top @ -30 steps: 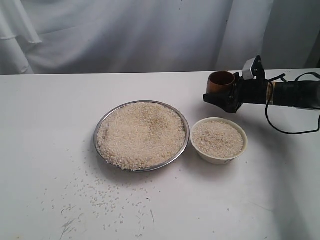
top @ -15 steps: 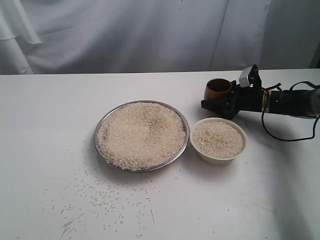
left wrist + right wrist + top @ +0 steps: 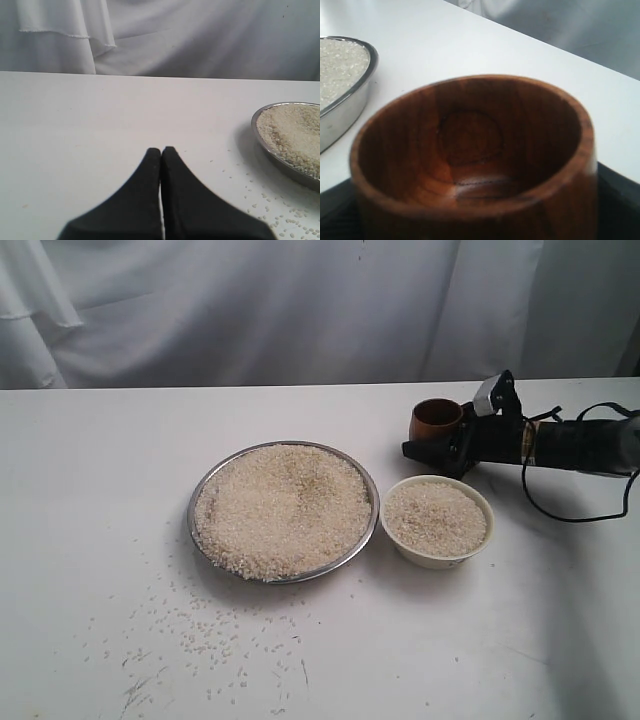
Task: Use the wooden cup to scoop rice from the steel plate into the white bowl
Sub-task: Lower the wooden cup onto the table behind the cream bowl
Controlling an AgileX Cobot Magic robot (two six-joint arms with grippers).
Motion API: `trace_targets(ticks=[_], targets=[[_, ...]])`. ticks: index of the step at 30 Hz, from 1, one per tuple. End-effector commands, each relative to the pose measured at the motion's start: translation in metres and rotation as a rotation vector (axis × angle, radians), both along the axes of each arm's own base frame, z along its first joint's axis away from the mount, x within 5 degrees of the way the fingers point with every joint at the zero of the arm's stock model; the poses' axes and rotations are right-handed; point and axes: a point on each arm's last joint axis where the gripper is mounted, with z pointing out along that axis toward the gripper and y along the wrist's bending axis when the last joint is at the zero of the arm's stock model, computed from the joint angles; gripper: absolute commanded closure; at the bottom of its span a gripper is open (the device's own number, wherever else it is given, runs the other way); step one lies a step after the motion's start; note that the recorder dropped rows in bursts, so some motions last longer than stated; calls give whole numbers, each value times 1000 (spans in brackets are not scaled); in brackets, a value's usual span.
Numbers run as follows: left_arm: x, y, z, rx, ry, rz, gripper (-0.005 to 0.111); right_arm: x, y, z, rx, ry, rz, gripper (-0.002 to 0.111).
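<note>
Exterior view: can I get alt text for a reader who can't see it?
The right claw holds a wooden cup behind a white bowl of rice, beside a steel plate heaped with rice. Loose grains are scattered on the white table.

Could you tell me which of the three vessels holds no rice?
The small reddish-brown wooden cup is empty; the wide shiny steel plate and the cream-white round bowl hold rice.

White table (image 3: 100,490) and draped backdrop (image 3: 250,310) suggest a lab.

Reddish-brown wooden cup (image 3: 435,420), silver steel plate (image 3: 375,515) — beige rice (image 3: 285,505).
</note>
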Motion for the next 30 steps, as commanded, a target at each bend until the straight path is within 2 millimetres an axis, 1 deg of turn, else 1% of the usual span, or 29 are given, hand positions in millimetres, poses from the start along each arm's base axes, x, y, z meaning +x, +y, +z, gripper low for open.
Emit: trace_targets(ticks=[1,4,11,15,18,21,23,25,26,30], targets=[[0,0,-1,-4,-7,-1,107,3,1,8,24,-10,-11,49],[0,0,-1,-4,-7,-1,107,0,3,11,51,-37,32,49],[0,0,-1,-4,-7,-1,107,1,3,12,60,-48,21,49],[0,0,-1,-4,-7,-1,107,-1,4,14,88,-49,51,49],[0,0,-1,-4,-7,-1,107,-2,4,13,72,-59,64,49],[0,0,-1,-4,-7,-1,107,-7,5,12,48,-71,124,48],[0,0,-1,-4,-7,-1,107,-8,6,12,48,-77,139,44],[0,0,-1,-4,-7,-1,107,-8,6,12,50,-77,138,38],[0,0,-1,-4,-7,-1,107,-8,6,12,50,-75,137,34],[0,0,-1,-4,-7,-1,107,-8,6,12,53,-72,138,25]])
